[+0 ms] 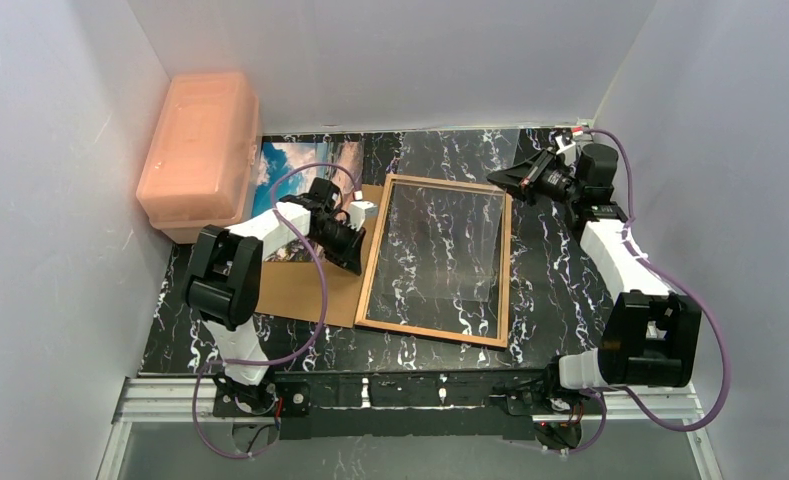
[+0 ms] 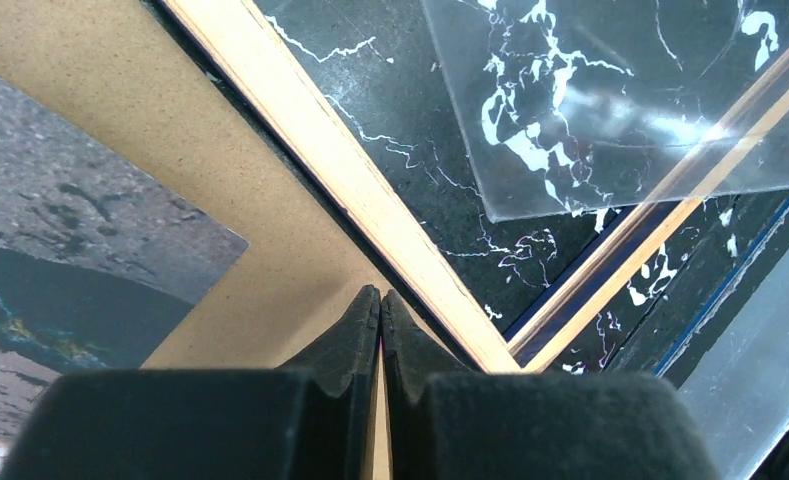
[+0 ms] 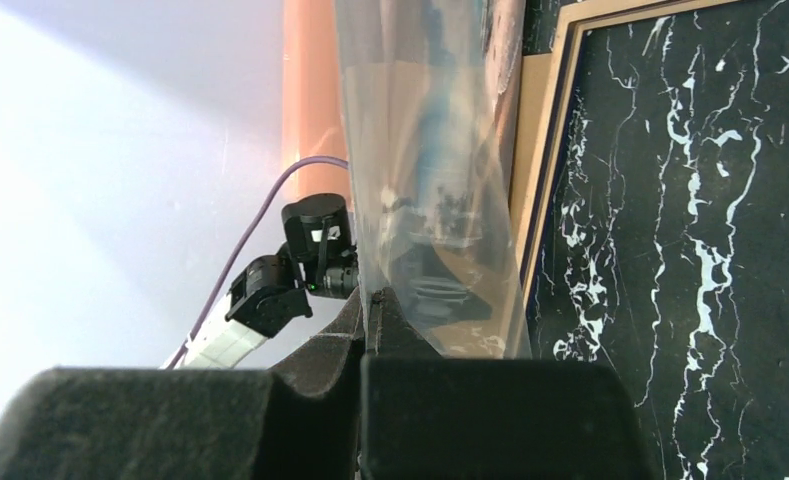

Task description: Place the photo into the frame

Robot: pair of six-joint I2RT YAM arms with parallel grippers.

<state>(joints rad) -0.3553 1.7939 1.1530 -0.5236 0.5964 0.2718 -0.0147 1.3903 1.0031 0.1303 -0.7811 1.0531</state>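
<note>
Photo [image 1: 292, 165] lies outside frame [image 1: 374, 250]; right tool [image 3: 370, 300] grips pane [image 1: 440, 240].

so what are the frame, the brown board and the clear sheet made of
frame: seemingly pale bare wood, matte rails. brown board: probably fibreboard or card, dull speckled surface. clear sheet: likely thin plastic, transparent with glare.

One frame [image 1: 373, 250], one photo [image 1: 295, 165], one pane [image 1: 445, 245]

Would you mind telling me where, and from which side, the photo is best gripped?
Probably the photo's corner lying on the board, approached from the frame side: it is thin and flat, so only an edge can be pinched, and that corner lies nearest the left gripper.
</note>
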